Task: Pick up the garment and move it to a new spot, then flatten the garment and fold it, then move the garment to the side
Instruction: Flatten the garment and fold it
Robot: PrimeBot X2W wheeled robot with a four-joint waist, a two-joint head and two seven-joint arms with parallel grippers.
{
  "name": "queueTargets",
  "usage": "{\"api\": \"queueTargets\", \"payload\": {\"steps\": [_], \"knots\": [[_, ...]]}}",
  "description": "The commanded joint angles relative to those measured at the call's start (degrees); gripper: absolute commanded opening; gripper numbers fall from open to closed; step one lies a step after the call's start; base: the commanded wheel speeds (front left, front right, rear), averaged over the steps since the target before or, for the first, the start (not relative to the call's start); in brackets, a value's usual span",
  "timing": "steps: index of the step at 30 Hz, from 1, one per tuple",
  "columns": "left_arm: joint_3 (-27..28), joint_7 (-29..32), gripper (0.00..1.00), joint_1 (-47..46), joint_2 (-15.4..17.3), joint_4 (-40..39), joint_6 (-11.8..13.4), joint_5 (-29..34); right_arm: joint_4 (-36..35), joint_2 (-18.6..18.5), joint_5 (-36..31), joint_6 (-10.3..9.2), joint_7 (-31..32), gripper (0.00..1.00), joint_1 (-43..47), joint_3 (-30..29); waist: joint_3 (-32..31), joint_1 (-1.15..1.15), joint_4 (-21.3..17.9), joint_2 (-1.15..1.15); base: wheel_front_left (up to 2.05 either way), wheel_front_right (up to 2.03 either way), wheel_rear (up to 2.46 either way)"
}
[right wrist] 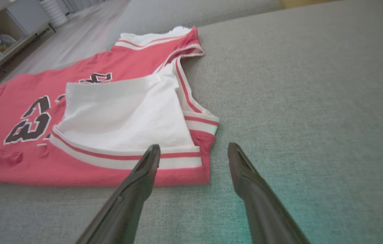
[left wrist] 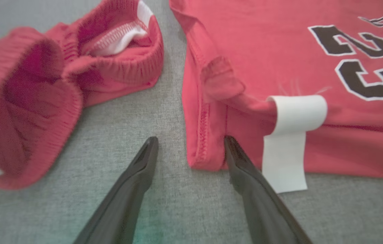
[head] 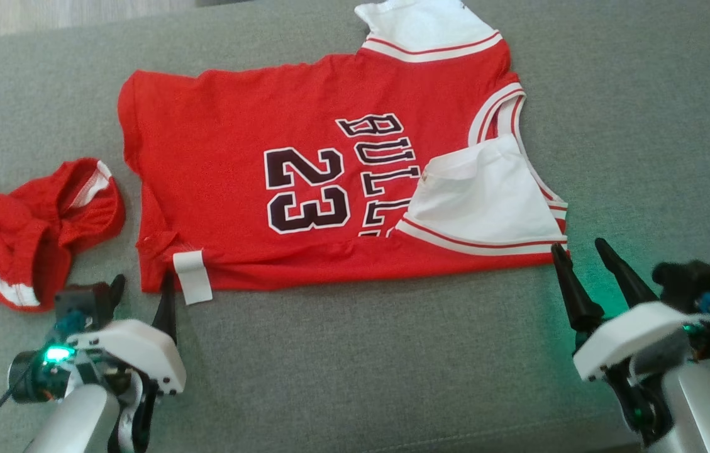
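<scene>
Both spread wide: left tool (head: pixel 143 289) straddles a hem corner of the jersey (head: pixel 235 157), right tool (head: pixel 578 246) its armhole corner.

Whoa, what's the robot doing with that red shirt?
The robot is getting ready to fold a red jersey spread out on a gray cushion. Its left end effector is open at the hem corner by the white tag. Its right end effector is open at the corner with the white sleeve. Neither holds anything yet. Some red shorts lie bunched up on the left.
</scene>
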Motion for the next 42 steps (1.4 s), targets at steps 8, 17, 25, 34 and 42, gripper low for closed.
{"api": "queueTargets", "payload": {"steps": [8, 17, 25, 34, 42], "knots": [[-0.1, 9.1, 0.44, -4.2, 0.0, 3.4, -3.5, -4.2, 8.4, -1.9, 5.3, -0.04, 4.7, 1.0, -7.8, 5.7, 1.5, -0.01, 0.4, 0.0, 0.0, 0.0, 0.0], [1.0, 7.8, 0.0, -2.7, 0.6, -5.0, -3.3, -5.0, 11.5, -3.8, 10.2, -0.04, 6.6, 0.0, -10.5, 7.6, 1.8, -0.01, 1.4, 0.0, 0.0, 0.0, 0.0], [4.1, 7.2, 0.0, 3.2, 3.7, -20.3, 2.1, -4.4, 1.9, -5.8, 13.2, -0.04, 8.3, 0.0, -5.1, 3.1, 0.6, -0.01, 2.8, 0.0, 0.0, 0.0, 0.0], [5.8, 11.1, 0.0, 10.9, 5.5, -27.3, 5.0, -7.7, -11.5, -3.1, 11.4, -0.04, 16.9, 0.0, 7.7, -4.2, -1.4, -0.01, 2.8, 0.0, 0.0, 0.0, 0.0], [6.8, 9.9, 0.0, 19.2, 3.2, -22.7, 4.8, -12.8, -15.0, 2.8, 8.5, -0.04, 21.8, 0.0, 17.7, -6.5, -3.6, -0.01, 2.0, 0.0, 0.0, 0.0, 0.0]]}}
